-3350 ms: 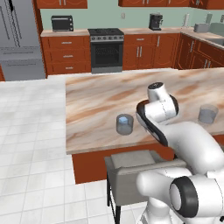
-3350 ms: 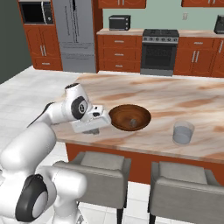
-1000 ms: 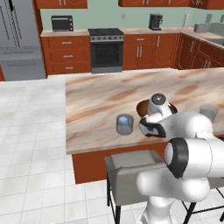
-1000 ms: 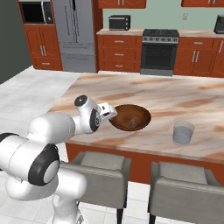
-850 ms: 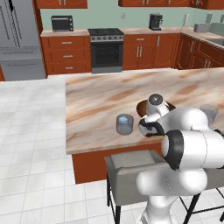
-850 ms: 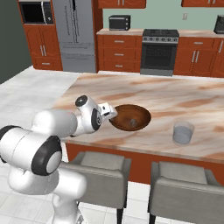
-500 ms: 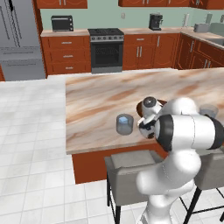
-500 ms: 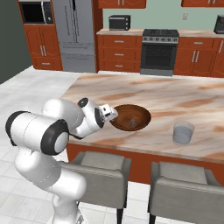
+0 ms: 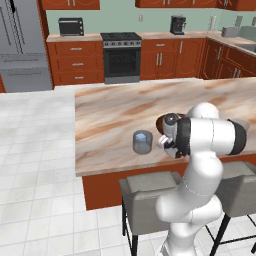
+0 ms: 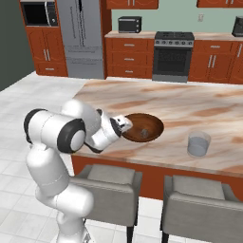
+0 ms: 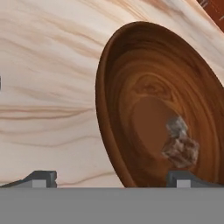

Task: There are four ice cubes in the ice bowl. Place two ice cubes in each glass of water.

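This is a rendered home kitchen. A marble-topped table (image 9: 115,112) is standing as an island in the middle, with grey stools (image 10: 107,182) tucked in at its 6 o'clock edge. White floor tiles (image 9: 35,150) are spreading out toward 9 o'clock. Along the far wall at 12 o'clock, reddish wood cabinets (image 9: 75,62) are running under a counter, with a black stove (image 9: 121,56) set between them. A steel fridge (image 9: 22,45) is standing at 10 o'clock, a toaster oven (image 9: 71,26) and a coffee maker (image 9: 177,24) are sitting on the counter, and a microwave (image 10: 37,14) is showing at 11 o'clock in the right base view.
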